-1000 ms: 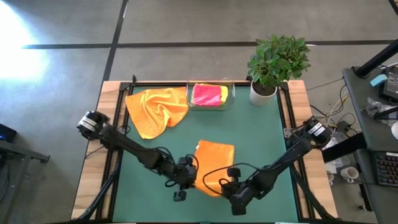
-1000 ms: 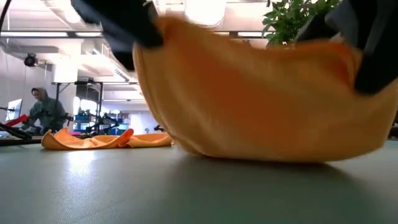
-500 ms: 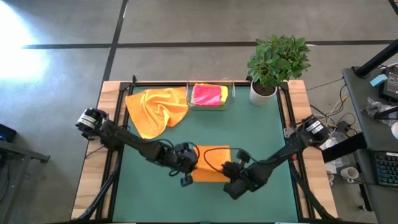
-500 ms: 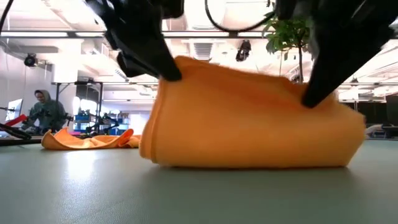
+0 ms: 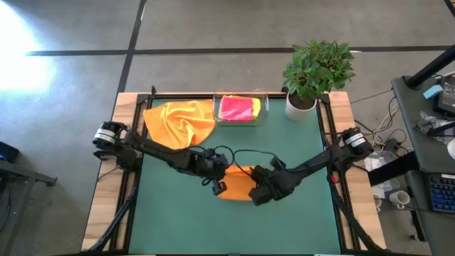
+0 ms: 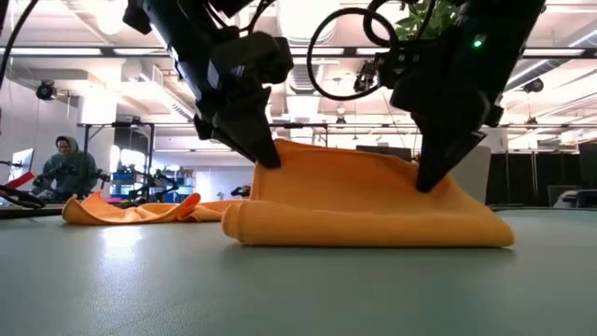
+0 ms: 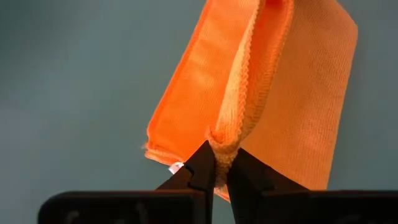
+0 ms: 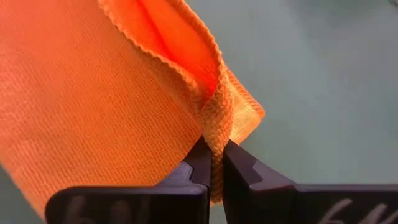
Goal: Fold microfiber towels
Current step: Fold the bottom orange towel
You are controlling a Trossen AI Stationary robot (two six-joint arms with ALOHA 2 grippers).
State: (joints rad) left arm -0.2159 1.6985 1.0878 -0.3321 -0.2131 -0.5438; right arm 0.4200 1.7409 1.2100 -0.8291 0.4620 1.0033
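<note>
An orange microfiber towel [image 5: 237,186] lies doubled over at the middle of the green table [image 5: 298,149], its rounded fold [image 6: 280,226] toward the near edge. My left gripper [image 5: 219,182] is shut on its left upper corner and my right gripper [image 5: 254,190] on its right upper corner. A second orange towel [image 5: 178,124] lies crumpled at the far left. A hot pink towel [image 5: 237,107] and a yellow one [image 5: 255,104] sit in the clear tray [image 5: 264,112] at the far edge. My left gripper pinches the top layer's hemmed corner [image 7: 231,134] between its two fingers, slanting down from above. The hem bunches at the fingertips [image 6: 264,157]. That corner is held a little above the rest of the towel, which lies on the table. My right gripper pinches the top layer's other hemmed corner [image 8: 214,121] between its two fingers, slanting down from above. The cloth puckers into a ridge at the fingertips [image 6: 427,182]. The corner stays raised while the lower layer [image 6: 466,229] lies flat on the table.
A potted plant [image 5: 316,71] stands at the far right corner. Bare green table lies to the near side and to the right of the folded towel. A person [image 6: 67,168] sits in the room beyond the table's far left.
Both grippers, still shut on the towel's corners, have gone toward the far edge and a little down, turning at the wrist. The towel's held edge has been carried over the rest, so the towel, sagging in a curve before, now lies folded over on the table.
</note>
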